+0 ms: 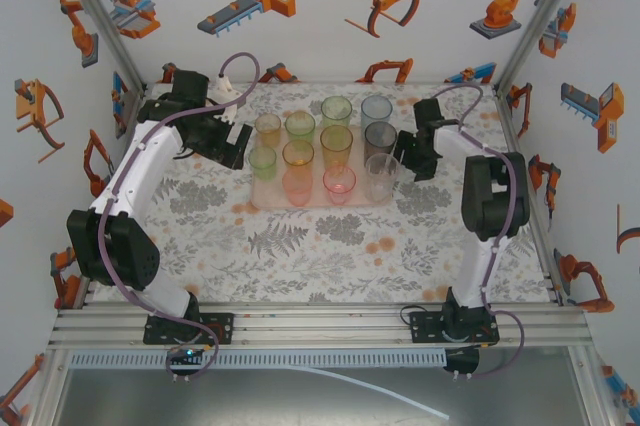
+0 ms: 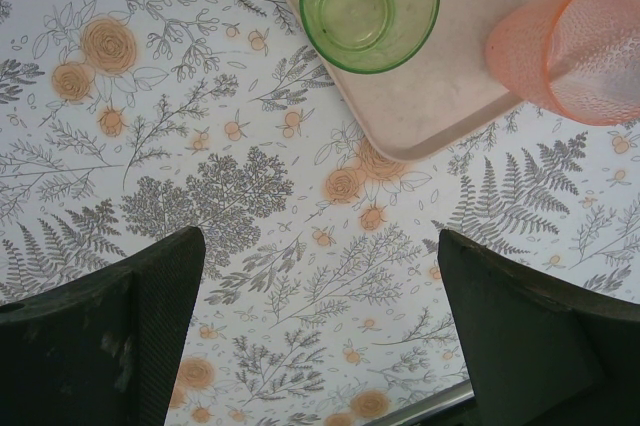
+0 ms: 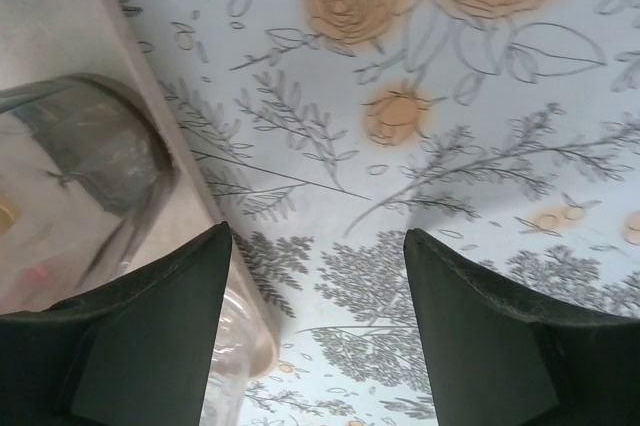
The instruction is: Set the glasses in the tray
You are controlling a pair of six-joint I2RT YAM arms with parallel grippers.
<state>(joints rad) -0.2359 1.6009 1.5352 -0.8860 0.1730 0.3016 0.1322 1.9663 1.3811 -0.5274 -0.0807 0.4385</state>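
- Dark fingers of the left tool frame the lower corners of the left wrist view. The jaws stand wide apart and hold nothing, with bare floral bench between them.
- Ahead of this tool, toward its right-hand finger, lies a rounded corner of the pale pink tray. A green glass and a pink glass stand upright on it, both well clear of the fingertips.
- Fingers of the right tool are parted about halfway and grip nothing; patterned bench shows in the gap.
- Just outside this tool's left-hand finger stands a clear glass. It sits on the tray close to the rim, and whether the finger touches it cannot be told.
- From above, the glasses number eleven, all upright in three rows on the tray, which lies between the left tool and the right tool.
- No glass is seen on the bench around either tool.
- Judgement of progress: placing appears complete, since every glass counted rests inside the tray's rim. What is left is probably no more than drawing both empty tools away, with care near the clear glass at the edge.
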